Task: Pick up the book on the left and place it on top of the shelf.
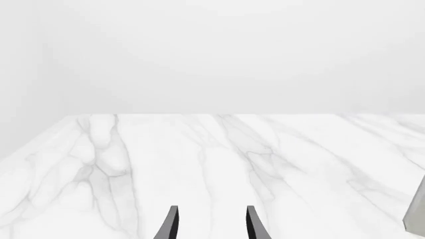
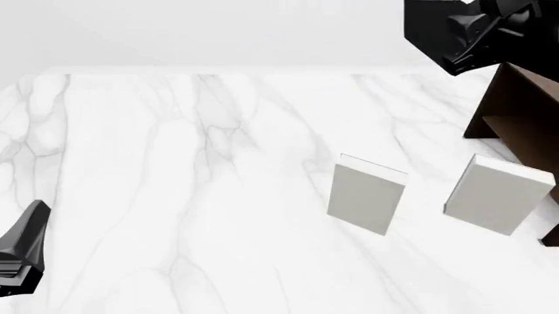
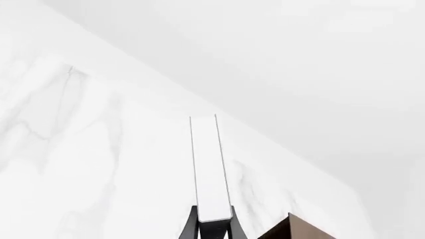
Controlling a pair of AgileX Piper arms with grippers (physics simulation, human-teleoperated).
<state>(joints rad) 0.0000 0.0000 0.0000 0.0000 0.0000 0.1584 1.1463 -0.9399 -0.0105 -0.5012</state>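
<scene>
My right gripper (image 3: 212, 230) is raised high over the table's far right corner. In its wrist view the two fingers sit closed against the book (image 3: 210, 169), which shows as a white page edge with thin dark borders running straight out from between the tips. In the front view the same book (image 2: 430, 29) appears as a black slab held in the air, just above and to the left of the shelf (image 2: 524, 111); I see no contact between them. A brown corner of the shelf also shows in the right wrist view.

The shelf stands at the right edge of the marble table (image 2: 175, 196), cut off by the frame.

Two pale grey books stand upright on the table toward the right edge: one (image 2: 367, 194) nearer the middle, the other (image 2: 496, 194) just in front of the shelf.

My left gripper (image 1: 211, 226) hangs low near the table's near left corner. Its fingers stand apart with nothing between them, pointing across bare marble.
</scene>
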